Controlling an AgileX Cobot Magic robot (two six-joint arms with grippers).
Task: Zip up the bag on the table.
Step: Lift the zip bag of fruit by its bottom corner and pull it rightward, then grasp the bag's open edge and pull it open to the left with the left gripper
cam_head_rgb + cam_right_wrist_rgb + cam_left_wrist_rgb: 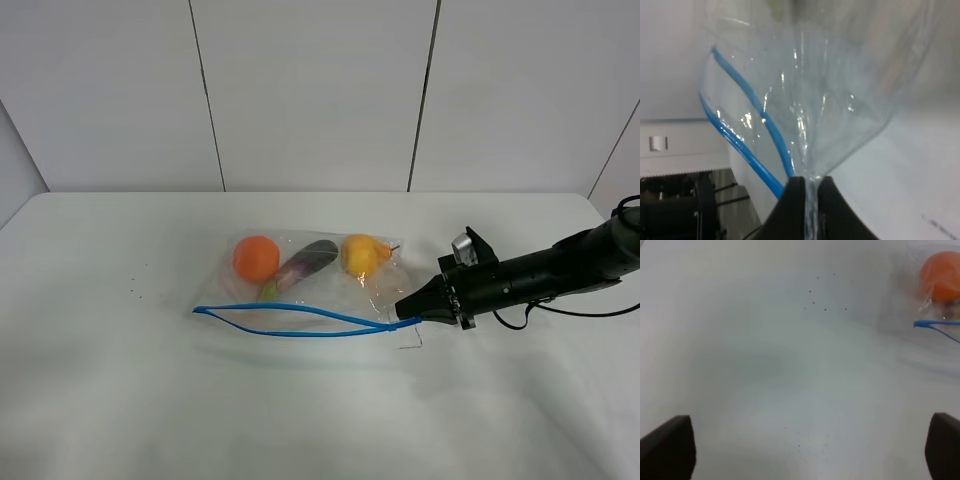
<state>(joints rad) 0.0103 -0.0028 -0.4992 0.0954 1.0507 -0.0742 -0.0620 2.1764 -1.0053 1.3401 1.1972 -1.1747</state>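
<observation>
Blue zipper (300, 333) runs toward 9 o'clock from the right claw (412, 308), pinched tight on the bag (335, 292); left claw (810, 450) gapes empty.

Bag (932, 307) mostly outside left wrist view

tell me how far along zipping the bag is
Early. Done: the right gripper is shut on the bag corner, beside the zipper's right end. In hand: anchoring that end. Left: the blue zipper strip gapes open along its length; the open left gripper hovers over the table, off the bag.
</observation>
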